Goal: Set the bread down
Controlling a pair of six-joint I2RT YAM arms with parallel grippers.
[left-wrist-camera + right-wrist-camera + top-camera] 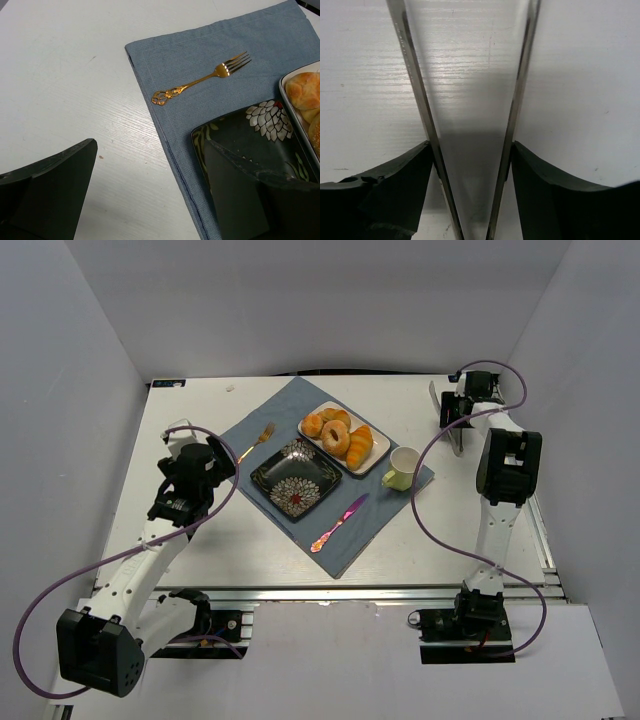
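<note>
Taking twelve o'clock as straight away from the arm bases, the nearest thing on the surface (250, 550) is a pink-tinted knife (338, 523). It lies on the near part of a blue cloth (350, 545), at about five o'clock of a black flowered plate (295, 477). The plate is bare, which in my judgement makes it the likely landing spot for the bread. The left gripper (150, 142) hovers at the plate's nine o'clock, its jaws wide with nothing between them; it looks parked out of the way rather than working. A gold fork (200, 82) lies on the cloth near the plate's eleven o'clock and a pale cup (402, 468) stands at three o'clock, so the whole reads as a laid place awaiting food. The bread (335, 438), a ring bun with a dark hole, sits in a white tray (375, 460) between one and two o'clock of the plate, touching a croissant (361, 446) on its right, with small rolls (316, 425) on its left and far side. Farthest, toward the surface's two o'clock and well apart from the tray, the right gripper (470, 145) has its jaws at middling width, a finger against each outer arm of metal tongs (418, 100) whose V spreads away from the wrist. Held so, a squeeze would pinch the tips, presumably to lift the bun without crushing it.
</note>
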